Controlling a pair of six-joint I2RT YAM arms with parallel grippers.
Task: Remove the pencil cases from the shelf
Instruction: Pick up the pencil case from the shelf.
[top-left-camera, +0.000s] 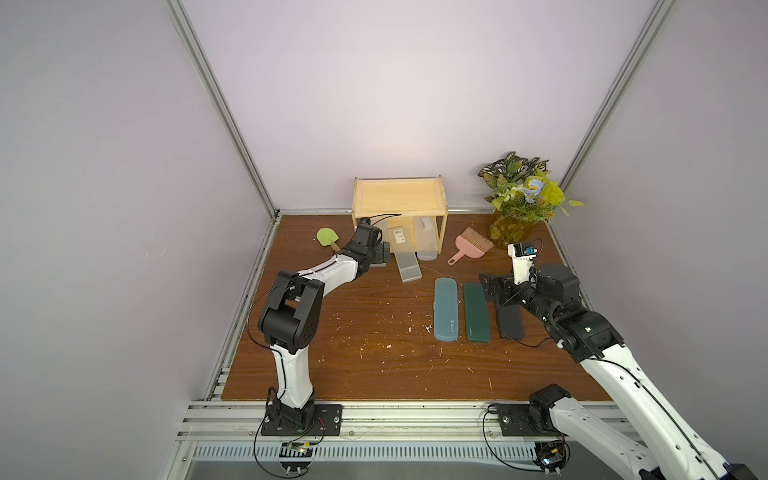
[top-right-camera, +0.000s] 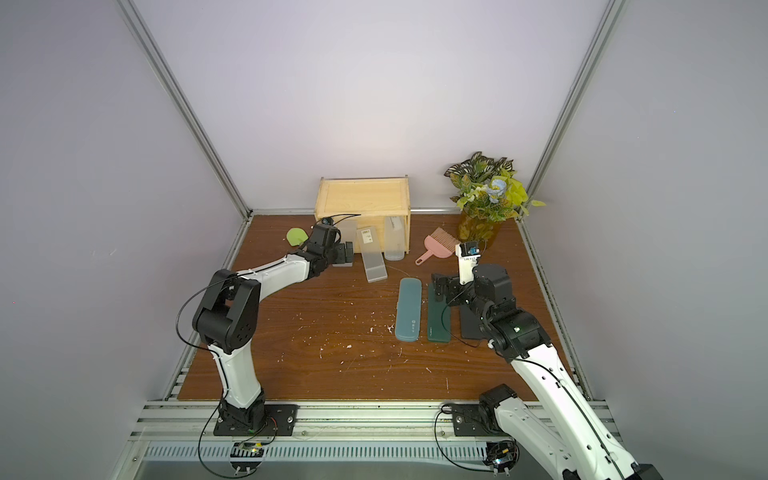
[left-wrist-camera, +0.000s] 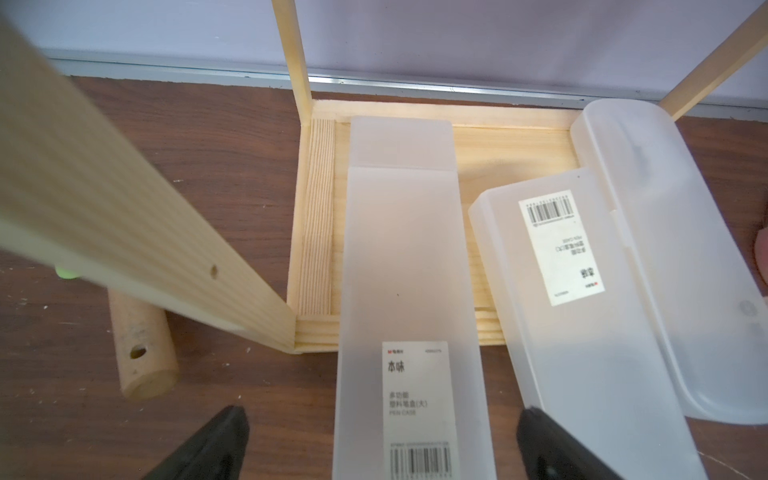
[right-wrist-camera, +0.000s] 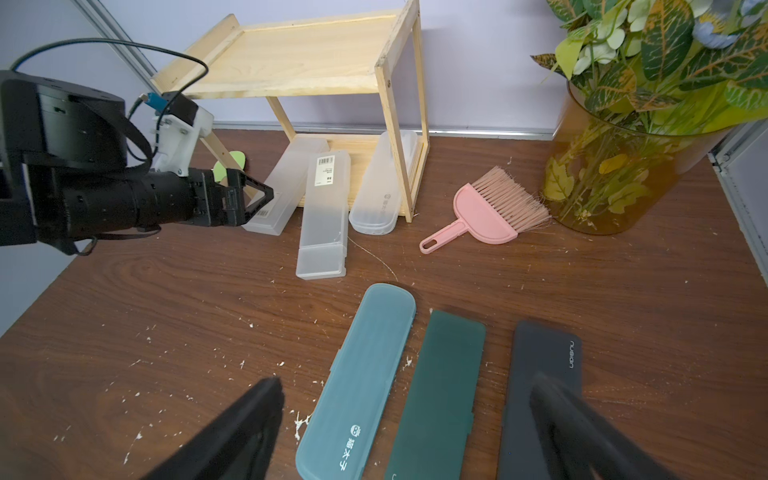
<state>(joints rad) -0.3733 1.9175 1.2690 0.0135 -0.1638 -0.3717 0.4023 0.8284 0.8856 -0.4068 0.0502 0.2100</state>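
- Brown wood-grain counter (top-left-camera: 353, 340) under lilac walls carries the shelf (top-left-camera: 399, 195) at the far middle. Its top tier is bare.
- Three frosted cases lie with their far ends on the lower tier and their near ends poking out toward the arms.
- At near right the teal case (top-left-camera: 446, 309), dark green case (top-left-camera: 476, 312) and black case (top-left-camera: 511, 324) lie side by side on the counter, off the shelf. Only the frosted three are left to clear.
- The left gripper (left-wrist-camera: 382, 413) stands open and empty, one finger on each side of the near end of the left frosted case (left-wrist-camera: 407, 257).
- The right gripper (right-wrist-camera: 406, 380), also open and empty, hovers over the dark cases.
- The step in hand looks to be closing on that left case and drawing it out.
- Centre the gripper first, because the case sits closer to one finger than to the other.
- That closer finger is just beside the skewed middle frosted case (left-wrist-camera: 582, 374), so keep it from catching that case.
- Pull low, along the case's length and toward the near edge, clear of the shelf's front left post (left-wrist-camera: 137, 208).
- Slick plastic probably calls for a firm squeeze.
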